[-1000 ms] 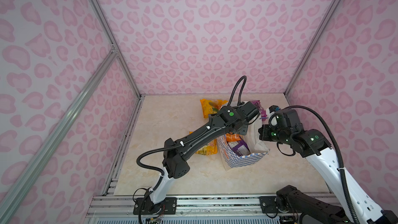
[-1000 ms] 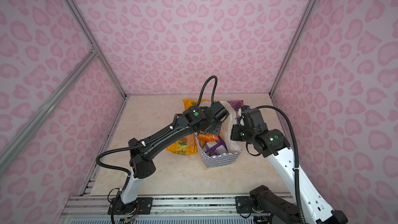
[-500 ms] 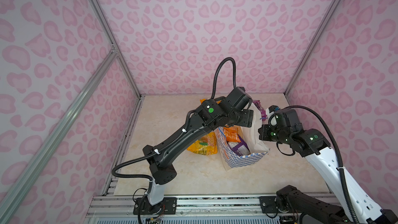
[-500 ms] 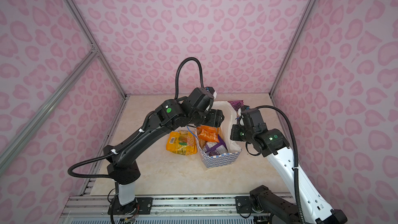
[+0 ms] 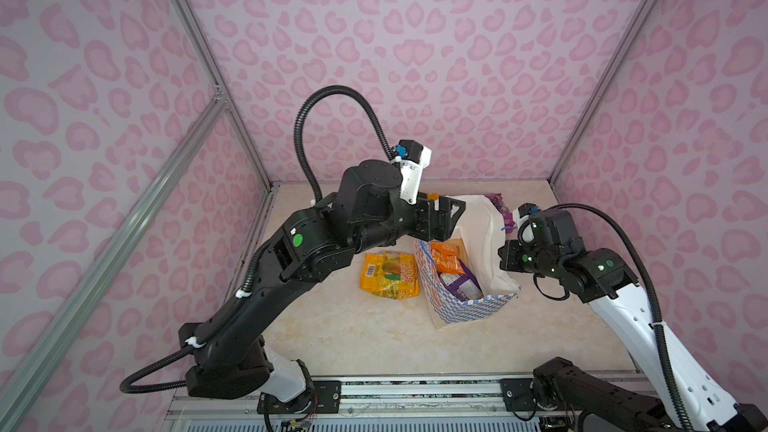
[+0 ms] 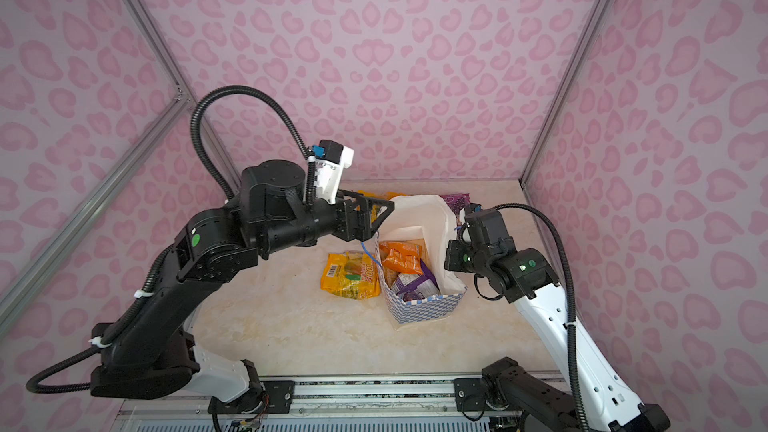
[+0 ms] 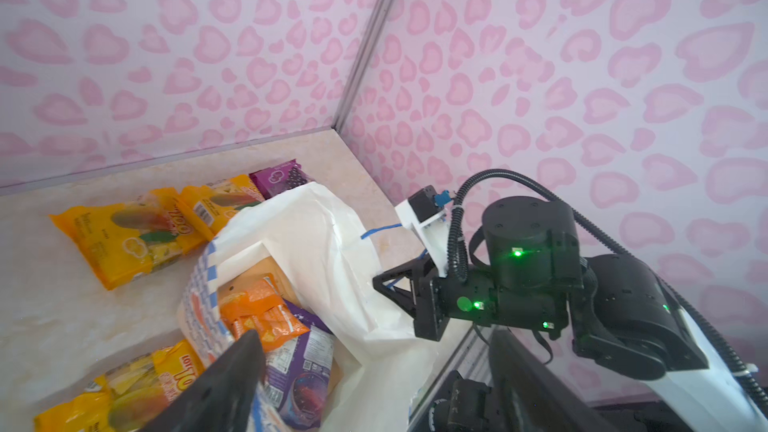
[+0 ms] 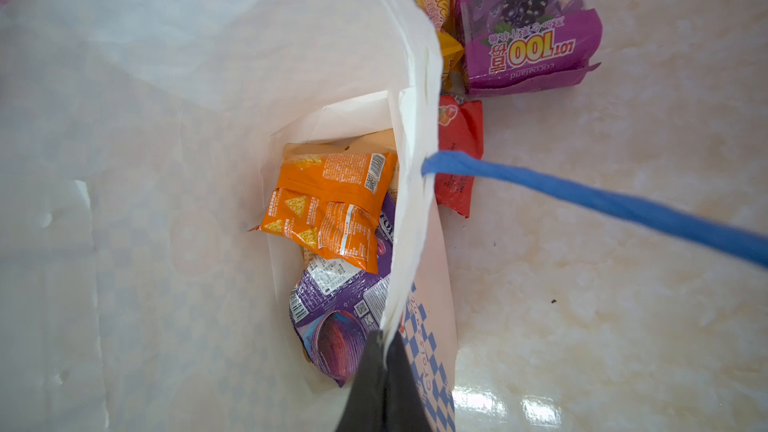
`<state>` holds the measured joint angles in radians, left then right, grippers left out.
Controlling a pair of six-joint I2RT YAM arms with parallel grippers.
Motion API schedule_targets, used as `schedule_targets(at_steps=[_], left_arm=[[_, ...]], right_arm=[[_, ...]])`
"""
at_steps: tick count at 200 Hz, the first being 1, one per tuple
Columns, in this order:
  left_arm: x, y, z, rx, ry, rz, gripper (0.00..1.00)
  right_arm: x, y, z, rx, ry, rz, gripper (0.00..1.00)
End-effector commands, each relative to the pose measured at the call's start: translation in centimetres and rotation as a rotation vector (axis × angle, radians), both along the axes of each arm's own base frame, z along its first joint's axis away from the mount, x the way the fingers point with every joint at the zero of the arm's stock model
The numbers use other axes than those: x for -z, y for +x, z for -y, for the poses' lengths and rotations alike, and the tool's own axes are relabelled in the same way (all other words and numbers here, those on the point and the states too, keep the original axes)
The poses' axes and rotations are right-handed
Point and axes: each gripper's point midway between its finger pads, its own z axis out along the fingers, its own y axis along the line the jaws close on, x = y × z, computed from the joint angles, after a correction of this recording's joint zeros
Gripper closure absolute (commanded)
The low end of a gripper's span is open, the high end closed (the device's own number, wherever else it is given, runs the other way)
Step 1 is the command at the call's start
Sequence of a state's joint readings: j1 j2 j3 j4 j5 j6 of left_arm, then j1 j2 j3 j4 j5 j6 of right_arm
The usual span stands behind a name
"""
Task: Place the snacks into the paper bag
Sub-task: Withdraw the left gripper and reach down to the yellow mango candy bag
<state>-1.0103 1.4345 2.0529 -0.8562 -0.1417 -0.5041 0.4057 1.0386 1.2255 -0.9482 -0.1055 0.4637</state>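
Top view: the left arm (image 5: 291, 251) has lifted clear since a second ago, when the left jaws were down at the mouth of the paper bag (image 5: 469, 310). Now they hang wide open and empty above its far rim. The orange packet (image 5: 446, 257) lies inside on a purple packet (image 5: 462, 284), so I judge that drop finished. Just left of the bag, a yellow packet (image 5: 390, 275) waits on the surface, showing a barcode and "100". The bag stands right of the surface's middle, its right-hand rim pinched in the closed right jaws of the right arm (image 5: 598, 272), which holds the mouth open. Toward the far edge lie more yellow packets (image 7: 124, 230), a red packet (image 8: 459, 151) and a grape packet (image 8: 528, 22) reading "LOT 100" and "cocoaland". The bag's orange lettering I can't read.
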Motion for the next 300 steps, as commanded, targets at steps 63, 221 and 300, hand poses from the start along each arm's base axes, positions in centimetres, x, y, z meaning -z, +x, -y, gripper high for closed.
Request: schedule_targets(at_steps=[63, 221, 300], left_arm=[[8.9, 2.1, -14.2, -0.385, 0.054, -0.105, 0.03], [40.2, 4.9, -13.9, -0.301, 0.545, -0.794, 0.02], [43.4, 8.7, -11.8, -0.263, 0.512, -0.838, 0.01]], right_arm=[[1.0, 0.0, 0.0, -0.005, -0.023, -0.037, 1.0], [1.5, -1.1, 0.5, 0.009, -0.018, -0.056, 1.0], [1.6, -1.7, 0.9, 0.016, -0.022, -0.059, 1.0]])
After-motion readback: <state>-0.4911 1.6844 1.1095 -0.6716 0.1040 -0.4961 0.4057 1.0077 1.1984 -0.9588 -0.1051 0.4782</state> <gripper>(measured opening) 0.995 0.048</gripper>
